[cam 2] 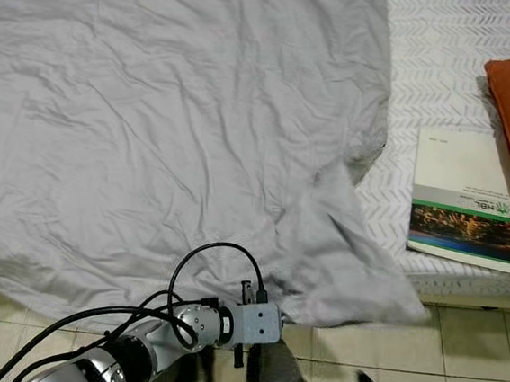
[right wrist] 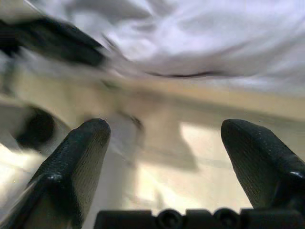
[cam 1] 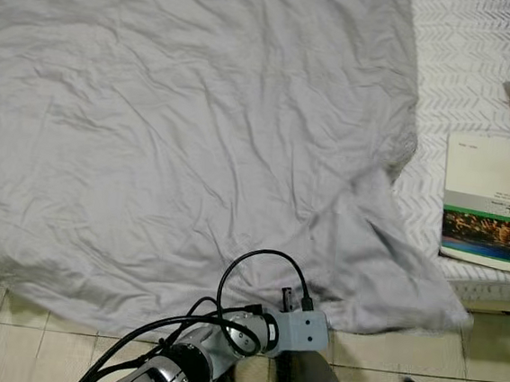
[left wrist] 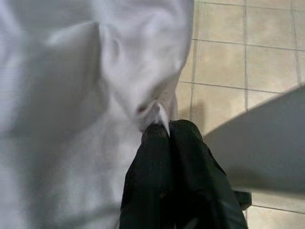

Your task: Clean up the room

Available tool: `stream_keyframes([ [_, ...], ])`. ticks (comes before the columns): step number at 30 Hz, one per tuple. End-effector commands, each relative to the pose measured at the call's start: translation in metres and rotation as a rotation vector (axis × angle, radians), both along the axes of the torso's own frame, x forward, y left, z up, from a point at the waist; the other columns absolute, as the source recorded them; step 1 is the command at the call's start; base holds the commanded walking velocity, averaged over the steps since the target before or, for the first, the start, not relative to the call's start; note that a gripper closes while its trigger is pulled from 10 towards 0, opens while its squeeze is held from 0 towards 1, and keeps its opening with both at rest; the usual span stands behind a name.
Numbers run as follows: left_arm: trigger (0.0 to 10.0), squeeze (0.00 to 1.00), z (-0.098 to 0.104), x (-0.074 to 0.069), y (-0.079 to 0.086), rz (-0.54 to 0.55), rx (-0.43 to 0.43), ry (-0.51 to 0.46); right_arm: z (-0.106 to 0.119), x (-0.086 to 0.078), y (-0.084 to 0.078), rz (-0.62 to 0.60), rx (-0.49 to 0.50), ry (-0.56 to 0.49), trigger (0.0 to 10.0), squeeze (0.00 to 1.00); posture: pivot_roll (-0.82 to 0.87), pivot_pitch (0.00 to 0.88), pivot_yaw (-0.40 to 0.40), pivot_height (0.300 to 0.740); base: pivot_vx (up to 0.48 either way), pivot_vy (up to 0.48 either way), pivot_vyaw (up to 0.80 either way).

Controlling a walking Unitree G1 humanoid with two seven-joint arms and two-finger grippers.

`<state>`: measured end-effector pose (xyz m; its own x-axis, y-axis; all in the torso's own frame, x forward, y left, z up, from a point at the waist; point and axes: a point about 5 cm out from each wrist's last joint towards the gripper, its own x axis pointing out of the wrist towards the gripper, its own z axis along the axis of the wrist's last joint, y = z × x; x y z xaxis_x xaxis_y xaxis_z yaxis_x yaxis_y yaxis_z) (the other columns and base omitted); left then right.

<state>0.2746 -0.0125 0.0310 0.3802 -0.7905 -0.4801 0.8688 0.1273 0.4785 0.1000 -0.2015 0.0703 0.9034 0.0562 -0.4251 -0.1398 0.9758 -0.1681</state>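
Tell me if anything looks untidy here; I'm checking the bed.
The grey sheet lies rumpled and skewed, one corner hanging off the mattress over the tiled floor. The left gripper pinches its edge. A magazine lies on the mattress.

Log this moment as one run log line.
left gripper: shut on sheet edge | right gripper: open, high over floor | book: on bed

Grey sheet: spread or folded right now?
Spread. The grey sheet lies wrinkled across the bed, its lower edge hanging over the tiled floor. The left gripper is shut on that edge.
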Motion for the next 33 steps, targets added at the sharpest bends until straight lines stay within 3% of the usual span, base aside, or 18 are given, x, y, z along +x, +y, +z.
stream_keyframes([
  [1, 10.0, 0.0, -0.009, -0.035, -0.039, -0.102, -0.031, 0.067, -0.01, -0.025, -0.016, -0.05, -0.052, 0.105, 10.0, 0.0, -0.26, 0.464, 0.087, 0.74, 0.0, 0.0, 0.0],
  [5, 10.0, 0.0, -0.012, -0.039, -0.04, -0.117, -0.02, 0.062, -0.008, -0.034, -0.017, -0.061, -0.043, 0.116, 10.0, 0.0, -0.27, 0.462, 0.082, 0.74, 0.0, 0.0, 0.0],
  [13, 10.0, 0.0, -0.015, -0.036, -0.032, -0.075, -0.025, 0.056, -0.008, -0.023, 0.002, -0.014, 0.014, 0.087, 10.0, 0.0, -0.26, 0.454, 0.08, 0.74, 0.0, 0.0, 0.0],
  [20, 10.0, 0.0, -0.017, -0.034, -0.026, -0.019, -0.042, 0.075, -0.008, -0.016, 0.003, -0.005, 0.024, 0.072, 10.0, 0.0, -0.26, 0.451, 0.074, 0.74, 0.0, 0.0, 0.0],
  [32, 10.0, 0.0, -0.017, -0.028, -0.022, 0.074, -0.079, 0.101, -0.008, -0.011, 0.005, 0.001, 0.035, 0.064, 10.0, 0.0, -0.26, 0.451, 0.07, 0.74, -0.297, 0.0, 0.0],
  [33, 10.0, 0.79, -0.018, -0.026, -0.021, 0.117, -0.072, 0.105, -0.009, -0.01, 0.005, 0.006, 0.035, 0.064, 10.0, 0.0, -0.26, 0.448, 0.066, 0.74, 0.0, 0.0, 0.0],
])
